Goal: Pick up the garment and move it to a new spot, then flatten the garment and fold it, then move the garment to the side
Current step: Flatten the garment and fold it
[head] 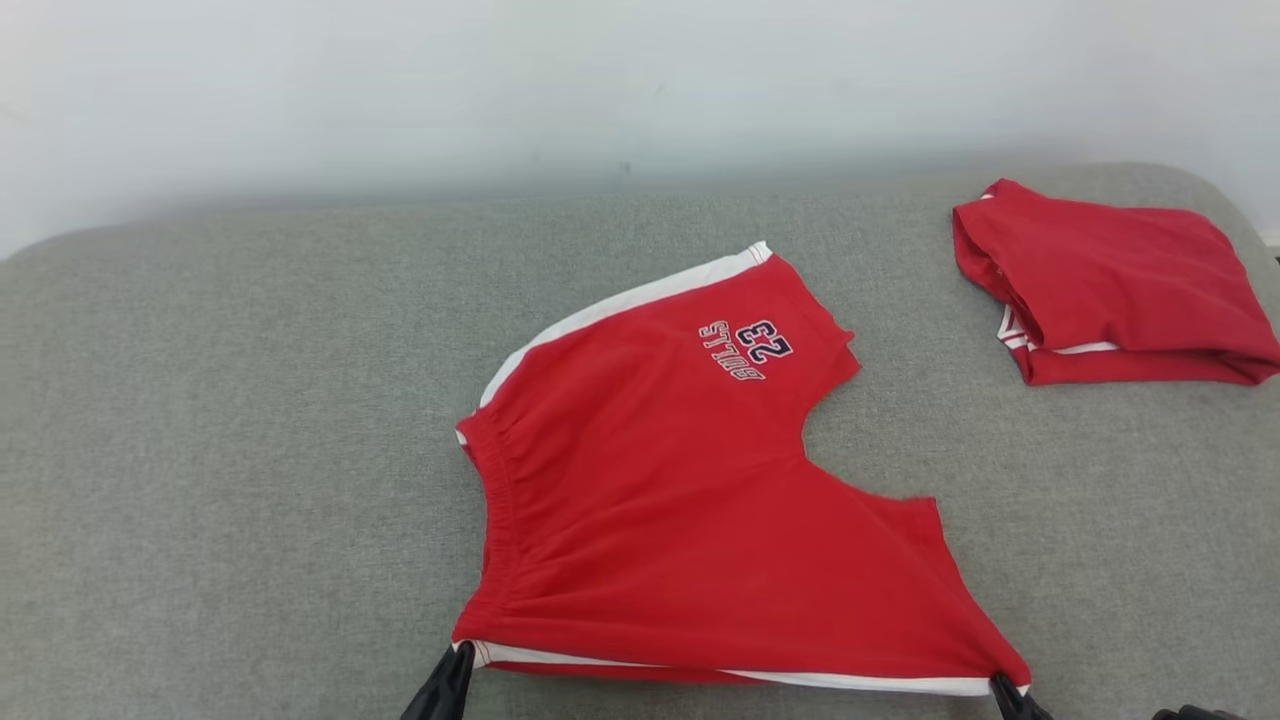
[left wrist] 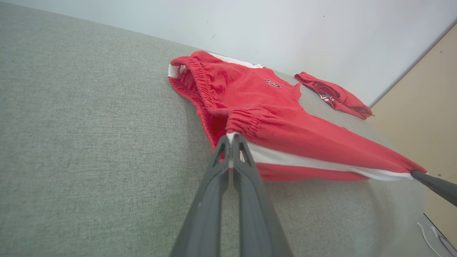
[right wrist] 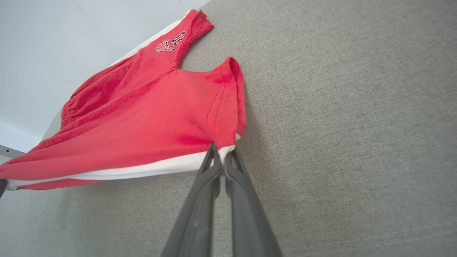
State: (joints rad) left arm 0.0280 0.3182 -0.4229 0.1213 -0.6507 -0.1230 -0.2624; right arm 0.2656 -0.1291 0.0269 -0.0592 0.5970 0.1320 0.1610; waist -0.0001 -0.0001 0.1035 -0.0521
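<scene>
- Down at the bottom edge of the head view, both pincers are clamped on the red shorts. The left pincer is pinched shut on the near waistband corner, and the right pincer is shut on the near leg-hem corner. The shorts lie spread out mid-way across the grey fabric surface, waistband to the left, with the "23" print on the far leg. A folded red garment sits well apart at the far right, and a pale wall runs behind.
- Left wrist view: the left pincer has its fingers tight together on the white stripe, right at the gathered waistband. That stripe edge runs taut across to the right pincer. The folded red garment is off past the shorts.
- Right wrist view: the right pincer is closed on the white stripe at the hem corner of the near leg. The rest of the shorts fans away up-left over the grey surface.
</scene>
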